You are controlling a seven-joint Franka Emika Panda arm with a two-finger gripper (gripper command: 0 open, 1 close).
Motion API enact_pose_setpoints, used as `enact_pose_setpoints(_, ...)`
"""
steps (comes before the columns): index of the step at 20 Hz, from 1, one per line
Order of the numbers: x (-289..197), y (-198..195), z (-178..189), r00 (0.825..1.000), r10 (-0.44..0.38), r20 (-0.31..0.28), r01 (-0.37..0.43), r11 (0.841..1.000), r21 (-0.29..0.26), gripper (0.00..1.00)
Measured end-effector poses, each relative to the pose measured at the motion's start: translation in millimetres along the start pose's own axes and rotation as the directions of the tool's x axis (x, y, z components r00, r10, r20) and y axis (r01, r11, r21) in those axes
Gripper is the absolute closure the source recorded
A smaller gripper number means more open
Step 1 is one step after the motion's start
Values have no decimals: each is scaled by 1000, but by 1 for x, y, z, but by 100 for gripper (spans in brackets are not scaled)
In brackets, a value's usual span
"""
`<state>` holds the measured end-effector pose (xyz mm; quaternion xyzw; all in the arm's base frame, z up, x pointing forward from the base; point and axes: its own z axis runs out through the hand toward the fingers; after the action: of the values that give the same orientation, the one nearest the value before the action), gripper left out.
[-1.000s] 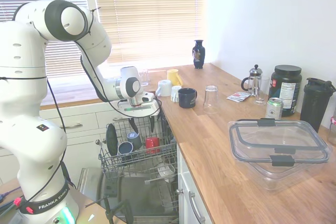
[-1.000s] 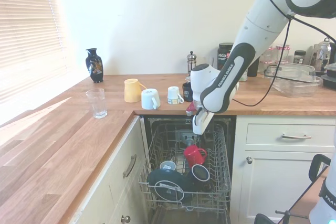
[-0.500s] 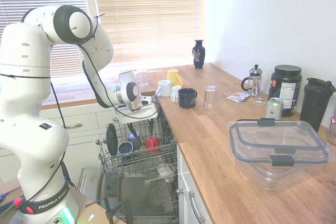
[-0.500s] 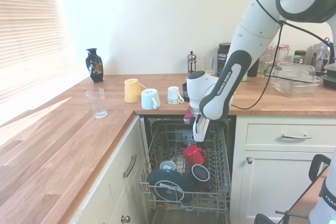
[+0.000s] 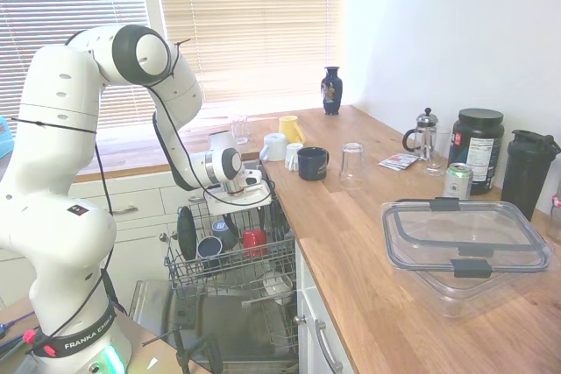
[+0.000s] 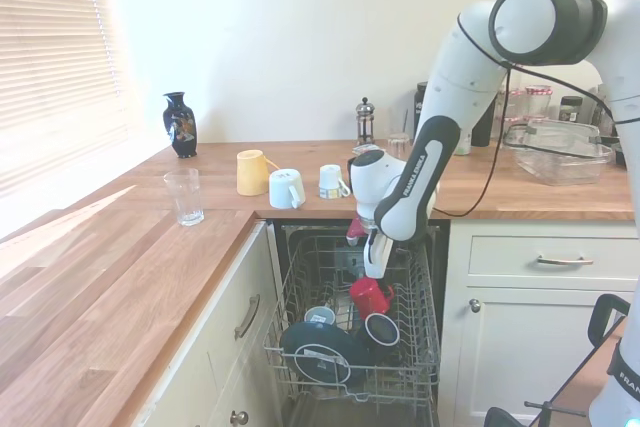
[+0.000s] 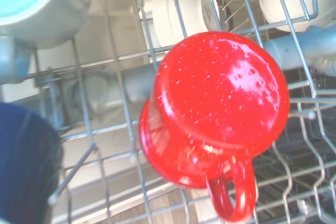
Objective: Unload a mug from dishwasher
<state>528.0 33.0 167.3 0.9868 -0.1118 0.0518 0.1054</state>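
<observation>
One long wooden counter (image 5: pixel 351 216) ran under the blinds w/ white cabinet fronts below. Dishwasher (image 6: pixel 352 347) sat open among them, wire rack (image 5: pixel 230 264) pulled out. Rack held the red mug (image 7: pixel 215 114) bottom-up, handle out to one side, next to a navy mug (image 6: pixel 381 330), a dark plate (image 6: pixel 318 347) and pale cups. My gripper (image 6: pixel 372 269) hung just above the red mug, not touching; fingers were spread. Counter edge was close beside my wrist.
</observation>
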Motion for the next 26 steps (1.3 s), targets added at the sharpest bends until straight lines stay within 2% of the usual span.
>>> enact_pose_setpoints(6, 0, -15, 30, 999, -33, -27, 33, 999, -1, 0)
enact_pose_setpoints(19, 3, -28, 74, 997, -74, 20, 74, 997, -8, 0)
enact_pose_setpoints(25, 6, -32, 79, 996, -90, 23, 90, 996, -14, 0)
enact_pose_setpoints(26, 6, -32, 79, 995, -92, 25, 93, 996, -18, 100)
